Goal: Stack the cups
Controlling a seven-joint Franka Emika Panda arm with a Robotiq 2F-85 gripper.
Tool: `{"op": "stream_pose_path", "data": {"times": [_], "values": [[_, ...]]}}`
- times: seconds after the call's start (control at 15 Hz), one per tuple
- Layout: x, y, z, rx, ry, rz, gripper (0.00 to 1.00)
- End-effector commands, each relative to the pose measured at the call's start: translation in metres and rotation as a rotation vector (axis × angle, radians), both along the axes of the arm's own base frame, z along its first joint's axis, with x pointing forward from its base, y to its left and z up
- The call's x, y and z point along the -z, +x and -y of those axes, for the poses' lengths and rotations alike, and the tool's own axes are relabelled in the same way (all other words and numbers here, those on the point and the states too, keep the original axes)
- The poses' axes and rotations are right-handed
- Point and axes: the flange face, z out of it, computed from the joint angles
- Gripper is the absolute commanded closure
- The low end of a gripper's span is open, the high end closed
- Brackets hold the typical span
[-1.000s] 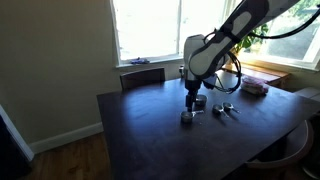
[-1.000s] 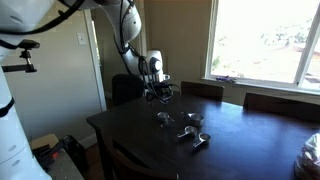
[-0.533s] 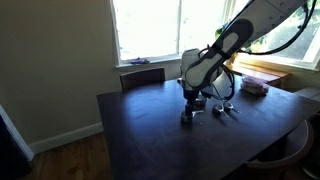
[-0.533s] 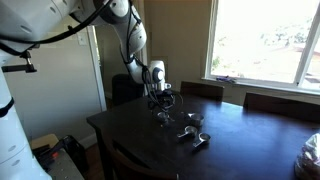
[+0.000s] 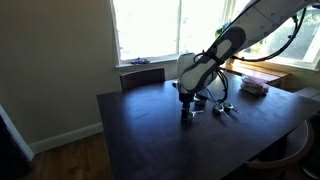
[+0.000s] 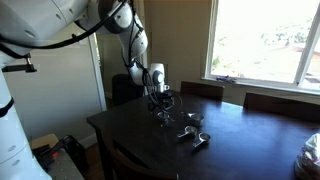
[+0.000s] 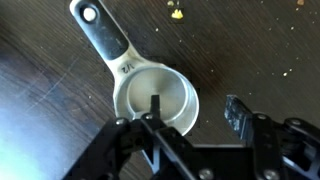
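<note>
In my wrist view the measuring cup [image 7: 137, 88] sits mid-frame on the dark table [image 7: 40, 95], its handle running to the upper left. My gripper [image 7: 195, 112] has its fingers spread, one tip inside the bowl and the other outside its right rim. In an exterior view, other cups [image 5: 227, 111] lie just right.

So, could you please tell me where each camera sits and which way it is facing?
An exterior view: stands off the table, facing the window; the arm reaches in from upper right, claw down at a cup.
An exterior view: stands off a table corner, window on its right; the arm reaches in from upper left.
Wrist view: rides the wrist, looks straight down into that cup; only the claw shows.
Shared: all three show claw and cup.
</note>
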Motion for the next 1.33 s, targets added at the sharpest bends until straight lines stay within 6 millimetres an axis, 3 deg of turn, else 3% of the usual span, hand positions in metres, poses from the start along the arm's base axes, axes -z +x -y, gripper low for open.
{"op": "stream_pose_path", "data": {"times": [0.0,0.07,0.2,0.6,0.87,1.27], "values": [[0.002,0.008,0.001,-0.022,0.015,-0.028,0.24],[0.004,0.009,0.002,-0.02,0.013,-0.029,0.54],[0.005,0.009,0.002,-0.024,0.015,-0.028,0.53],[0.005,0.009,0.005,-0.027,0.016,-0.024,0.92],[0.001,0.005,0.008,-0.02,0.016,-0.025,0.98],[-0.012,-0.005,0.01,0.023,-0.003,-0.021,0.93]]}}
